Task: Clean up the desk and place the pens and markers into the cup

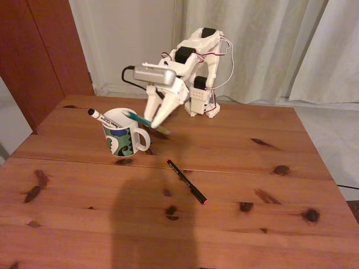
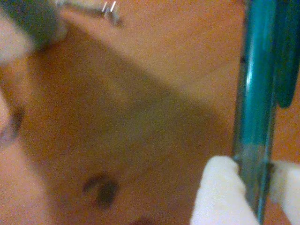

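Second item in hand; gripper (image 1: 155,124) clamped on the teal-green pen (image 1: 136,117), white fingertips (image 2: 220,187) pinching the barrel on both sides in the wrist view, pen (image 2: 255,108) running up the frame; in the fixed view the pen slants from the fingers toward the cup (image 1: 124,137), its free end over or just at the rim, cannot tell if it is inside yet; white marker (image 1: 104,119) with black cap already leaning in the cup, cap end poking out to the left; thin black pen (image 1: 186,181) with red end lies on the desk (image 1: 263,224) in front of the cup, well apart from the arm; judgement: step is delivering the teal pen; next move calls for tipping the pen steeper over the opening, lowering, then spreading the fingers; after that the black pen is left.
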